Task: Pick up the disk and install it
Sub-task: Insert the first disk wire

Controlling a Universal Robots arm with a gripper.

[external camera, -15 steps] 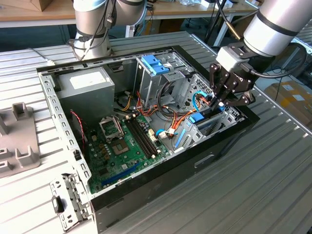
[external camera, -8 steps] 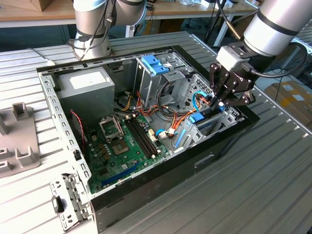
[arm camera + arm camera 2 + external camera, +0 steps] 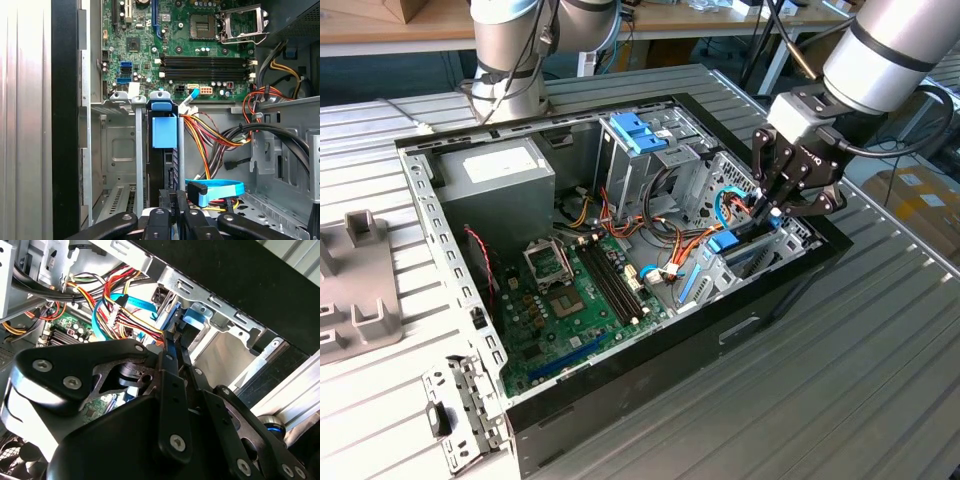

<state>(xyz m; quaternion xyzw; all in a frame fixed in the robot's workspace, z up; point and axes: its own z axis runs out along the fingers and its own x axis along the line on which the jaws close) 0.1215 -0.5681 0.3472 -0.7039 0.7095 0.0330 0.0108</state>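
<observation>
The disk (image 3: 163,150), a dark slab with blue rails and a blue tab, stands on edge in a narrow slot of the metal drive bay (image 3: 120,150) inside the open computer case (image 3: 620,390). In the exterior view the disk (image 3: 752,260) sits at the case's right end, mostly down in the bay. My gripper (image 3: 767,208) hangs right over it. In both wrist views the black fingers (image 3: 176,207) are pressed close together on the disk's dark upper edge (image 3: 172,340). The disk's lower part is hidden by the bay walls.
A green motherboard (image 3: 575,300) fills the case floor, with a grey power supply (image 3: 500,175) at the back left and a light-blue clip (image 3: 638,132) on a drive cage. Loose orange, red and blue cables (image 3: 215,137) run beside the bay. A grey fixture (image 3: 355,285) lies on the table.
</observation>
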